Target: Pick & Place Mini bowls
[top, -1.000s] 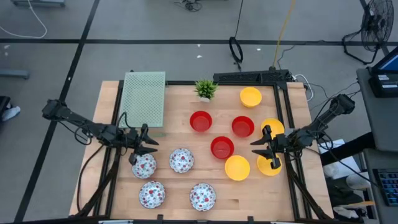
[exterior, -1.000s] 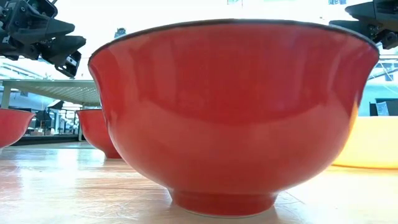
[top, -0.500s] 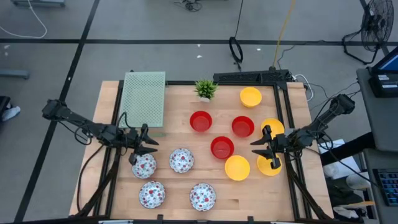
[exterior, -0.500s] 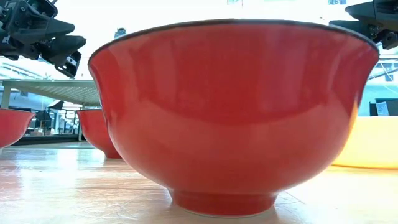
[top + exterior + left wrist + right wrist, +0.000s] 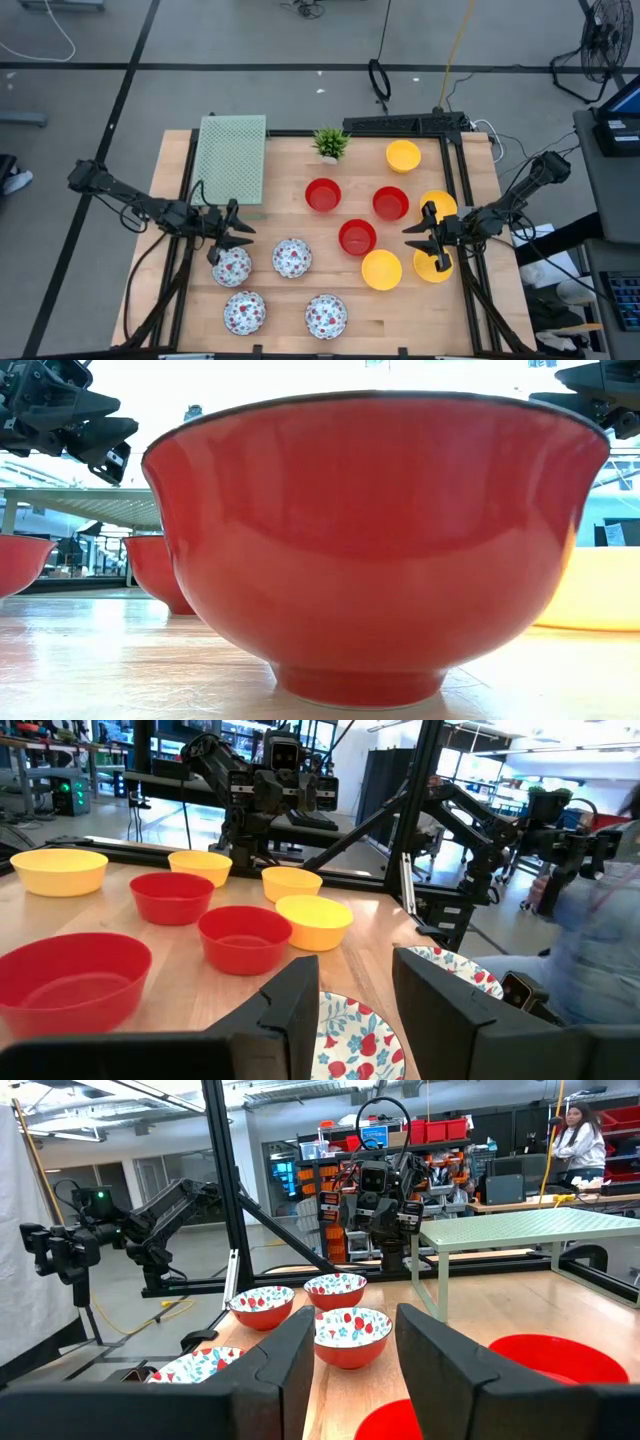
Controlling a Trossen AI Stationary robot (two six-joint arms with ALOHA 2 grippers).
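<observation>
Several mini bowls stand upright on the wooden table. Three are red, several yellow sit at the right, and several white floral ones sit at the near left. My left gripper hovers level at the table's left, just above the far rim of a floral bowl. It is open, with nothing between its fingers. My right gripper hovers at the table's right, between two yellow bowls. It is also open and holds nothing. In the low view one red bowl fills the picture.
A pale green perforated rack stands on legs at the far left. A small potted plant sits at the far middle. Black frame rails run along the table's right and far edges. A person stands in the room beyond.
</observation>
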